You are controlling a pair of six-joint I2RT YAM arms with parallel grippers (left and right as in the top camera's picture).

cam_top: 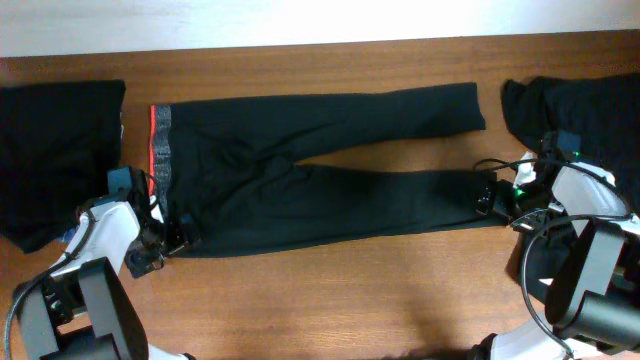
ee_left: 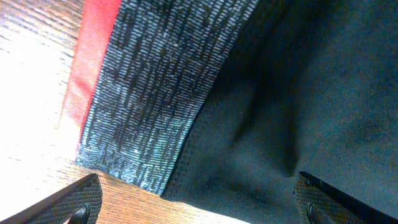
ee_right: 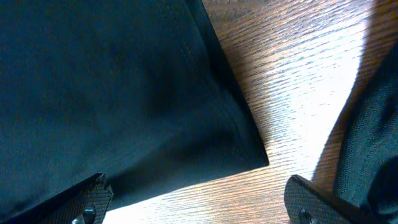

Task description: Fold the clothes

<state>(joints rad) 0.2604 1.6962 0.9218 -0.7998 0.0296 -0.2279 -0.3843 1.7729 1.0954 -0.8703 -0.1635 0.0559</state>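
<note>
The long black fabric trousers (cam_top: 320,180) lie flat across the brown wooden table (cam_top: 330,300). The left gripper (cam_top: 178,238), jaws apart, sits at the near corner of the red-edged grey waistband (ee_left: 149,93). The right gripper (cam_top: 485,197), jaws apart, sits at the near leg hem. Step in hand: pre-grasp. The next move calls for closing both grippers, then lifting evenly to fold.

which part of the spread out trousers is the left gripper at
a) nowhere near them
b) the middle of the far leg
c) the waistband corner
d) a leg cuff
C: the left gripper sits at the near corner of the trousers, and its wrist view shows the red-edged grey waistband just above its open fingers. It is the right gripper that sits at the cuff end.
</note>
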